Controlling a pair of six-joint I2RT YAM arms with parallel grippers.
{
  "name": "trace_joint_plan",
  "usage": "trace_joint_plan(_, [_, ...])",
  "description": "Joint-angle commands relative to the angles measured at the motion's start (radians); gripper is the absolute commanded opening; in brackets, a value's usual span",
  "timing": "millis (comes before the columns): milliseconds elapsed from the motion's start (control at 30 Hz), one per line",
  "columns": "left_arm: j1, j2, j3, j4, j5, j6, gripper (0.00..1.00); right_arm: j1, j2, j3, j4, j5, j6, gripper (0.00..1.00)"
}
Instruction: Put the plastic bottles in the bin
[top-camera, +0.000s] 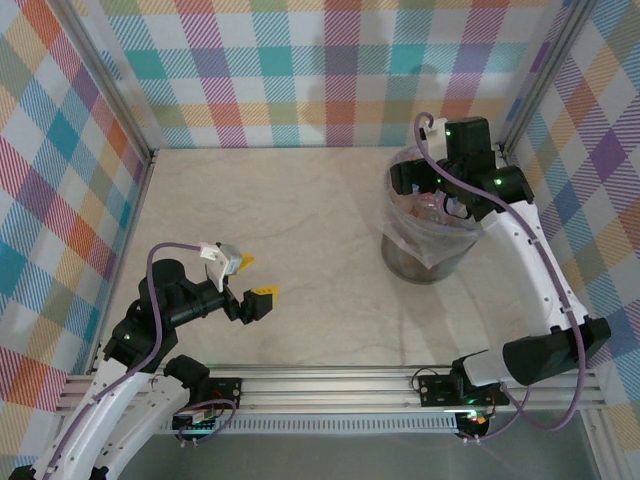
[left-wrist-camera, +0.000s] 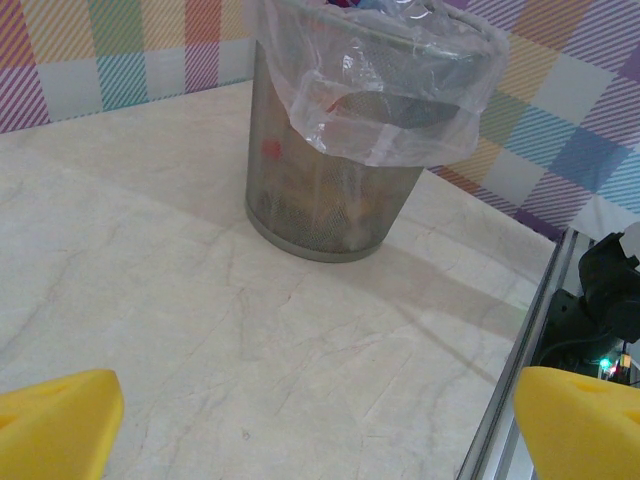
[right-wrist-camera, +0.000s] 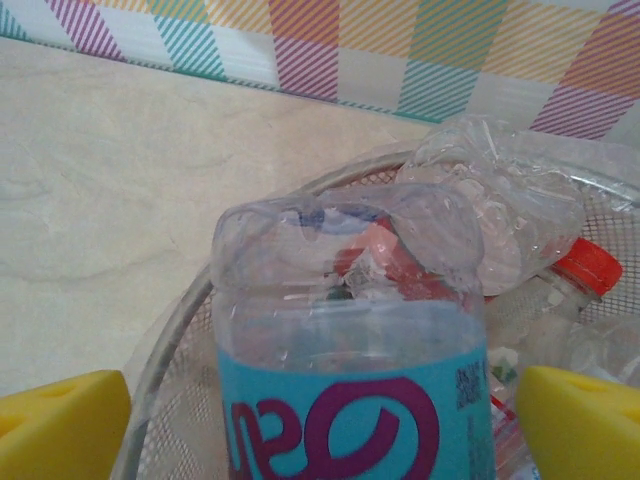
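looking from above, you see the bin (top-camera: 430, 262) standing on the bench (top-camera: 290, 200) toward the far right, close to the checked wall (top-camera: 330, 70). your right arm (top-camera: 520, 240) curls over it, so the right jaws hang just above its mouth.

on the right wrist view the right jaws are released. the two yellow pads (right-wrist-camera: 60, 430) sit wide apart at the bottom corners. a clear bottle (right-wrist-camera: 345, 330) with a blue label lies between them, with a gap showing on each side, so it touches neither pad. that bottle points base-first away from the camera, over the bin's rim (right-wrist-camera: 165, 340). beyond it, inside the bin, lie a crumpled clear bottle (right-wrist-camera: 500, 195) and another with a red cap (right-wrist-camera: 590, 265). whether the blue-label bottle rests on those or hangs in the air, you cannot tell.

your left arm (top-camera: 150, 320) sits low at the near left, well apart from the bin. the left jaws are released too, their yellow pads (left-wrist-camera: 55, 425) spread wide over bare bench. from the left wrist you see the bin's grey wall (left-wrist-camera: 330, 200) upright and the clear liner (left-wrist-camera: 400, 130) folded over the rim. coloured shapes show dimly through the wall.
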Motion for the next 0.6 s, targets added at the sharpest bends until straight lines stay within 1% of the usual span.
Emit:
trace_joint_plan(0, [0.005, -0.011, 0.011, -0.007, 0.004, 0.01, 1.0, -0.01, -0.058, 0.032, -0.012, -0.017, 0.048, 1.0])
trace_joint_plan(100, [0.005, -0.013, 0.011, -0.007, 0.003, 0.011, 1.0, -0.039, -0.089, 0.031, -0.011, -0.027, 0.085, 1.0])
trace_joint_plan(267, [0.005, -0.013, 0.011, -0.005, 0.003, 0.008, 1.0, -0.119, -0.148, 0.007, 0.009, -0.067, 0.155, 1.0])
trace_joint_plan(400, [0.005, -0.012, 0.011, -0.006, 0.005, 0.008, 1.0, -0.214, -0.192, -0.024, 0.021, -0.07, 0.23, 1.0])
trace_joint_plan(567, [0.005, -0.011, 0.011, -0.004, 0.005, 0.009, 1.0, -0.376, -0.251, -0.099, 0.036, -0.1, 0.321, 1.0])
